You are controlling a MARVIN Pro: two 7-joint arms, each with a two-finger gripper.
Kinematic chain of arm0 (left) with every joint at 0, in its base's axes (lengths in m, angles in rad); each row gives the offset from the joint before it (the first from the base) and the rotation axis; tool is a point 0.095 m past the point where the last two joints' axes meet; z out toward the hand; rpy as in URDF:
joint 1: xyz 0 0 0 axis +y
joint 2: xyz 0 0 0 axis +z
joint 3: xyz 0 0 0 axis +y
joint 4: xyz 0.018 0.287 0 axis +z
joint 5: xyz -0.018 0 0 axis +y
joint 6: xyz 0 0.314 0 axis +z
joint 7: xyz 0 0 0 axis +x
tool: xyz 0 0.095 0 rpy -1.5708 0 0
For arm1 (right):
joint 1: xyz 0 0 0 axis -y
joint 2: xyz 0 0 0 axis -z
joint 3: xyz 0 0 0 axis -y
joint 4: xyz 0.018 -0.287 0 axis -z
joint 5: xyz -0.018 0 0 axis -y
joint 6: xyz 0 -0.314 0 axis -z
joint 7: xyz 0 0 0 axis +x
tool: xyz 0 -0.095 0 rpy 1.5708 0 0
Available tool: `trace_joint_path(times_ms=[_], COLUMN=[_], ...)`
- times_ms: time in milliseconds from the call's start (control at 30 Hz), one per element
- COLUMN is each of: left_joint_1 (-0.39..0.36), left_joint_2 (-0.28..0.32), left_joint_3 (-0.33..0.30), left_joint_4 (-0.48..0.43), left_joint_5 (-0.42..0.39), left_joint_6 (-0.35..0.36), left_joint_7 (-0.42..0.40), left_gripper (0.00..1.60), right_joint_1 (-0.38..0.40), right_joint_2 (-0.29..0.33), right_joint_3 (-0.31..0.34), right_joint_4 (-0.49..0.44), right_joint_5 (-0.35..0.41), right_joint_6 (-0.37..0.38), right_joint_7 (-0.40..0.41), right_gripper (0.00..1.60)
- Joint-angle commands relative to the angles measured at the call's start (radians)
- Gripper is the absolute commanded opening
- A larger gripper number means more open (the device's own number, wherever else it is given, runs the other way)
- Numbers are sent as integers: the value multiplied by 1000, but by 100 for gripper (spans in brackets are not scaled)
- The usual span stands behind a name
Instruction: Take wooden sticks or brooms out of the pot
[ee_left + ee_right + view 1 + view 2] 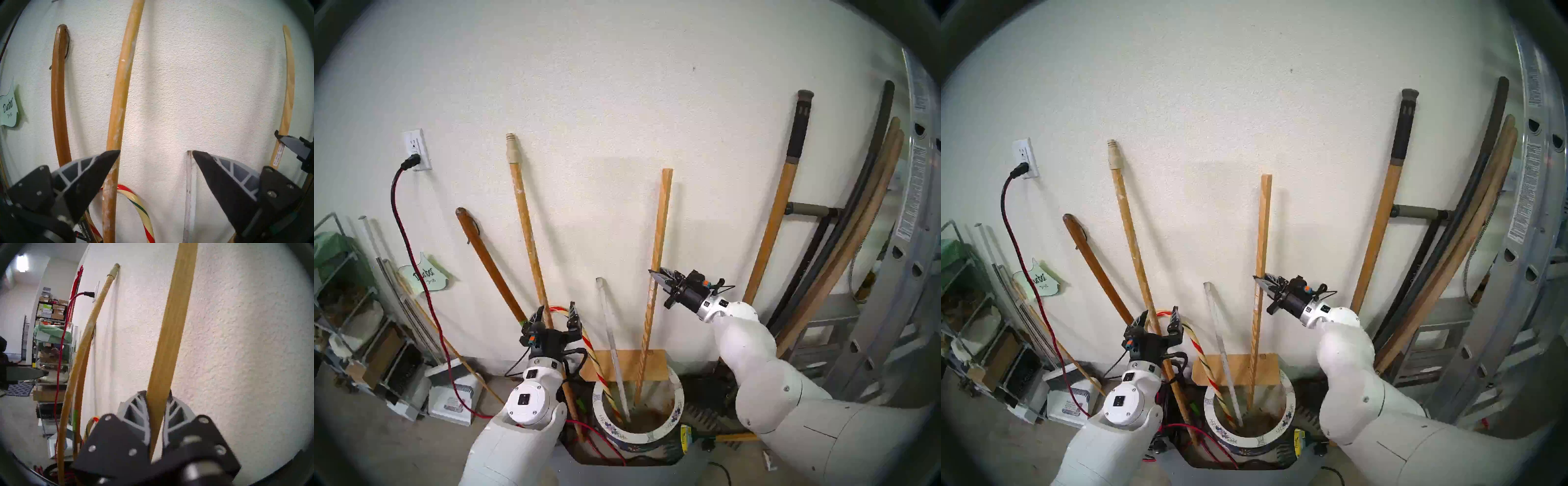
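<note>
A thin square pale-wood stick stands in the flowered pot, pinched by the right gripper. The left gripper gapes wide, empty. The stick's foot is hidden inside the pot.

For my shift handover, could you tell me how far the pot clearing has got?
Done: the black-sleeved wooden shaft leans on the wall outside the pot. In hand: the right gripper is shut on the square pale-wood stick, its foot in the pot. Left gripper open, empty.
</note>
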Motion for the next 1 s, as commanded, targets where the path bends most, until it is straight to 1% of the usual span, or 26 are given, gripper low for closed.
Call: trace_joint_path(times_ms=[0, 367, 467, 633, 733, 800, 833, 867, 933, 967], left_joint_1=[-1, -1, -1, -1, -1, -1, -1, -1, 0, 0], left_joint_2=[1, 0, 0, 0, -1, -1, -1, -1, -1, -1], left_joint_3=[-1, -2, -2, -2, -2, -2, -2, -2, -2, -2], left_joint_4=[-2, -2, -2, -2, -2, -2, -2, -2, -2, -2], left_joint_5=[-2, 0, 0, 1, 2, 2, 2, 2, 3, 3], left_joint_6=[-1, -1, -1, -1, -1, -1, -1, -1, -1, -1], left_joint_7=[-1, -1, -1, 0, 0, 0, 0, 0, 0, 0], left_gripper=[160, 160, 160, 160, 160, 160, 160, 160, 160, 160], right_joint_1=[-19, 8, 13, 20, 27, 29, 33, 33, 38, 38], right_joint_2=[20, 31, 27, 21, 13, 12, 9, 9, 6, 6], right_joint_3=[2, -3, -7, -14, -21, -22, -26, -26, -30, -30], right_joint_4=[-60, -166, -214, -259, -312, -323, -352, -352, -395, -395], right_joint_5=[22, 55, 70, 85, 103, 106, 116, 116, 129, 129], right_joint_6=[6, 15, 27, 42, 61, 65, 76, 76, 93, 93], right_joint_7=[75, 91, 99, 108, 121, 123, 131, 131, 143, 143], right_gripper=[0, 0, 0, 0, 0, 0, 0, 0, 0, 0])
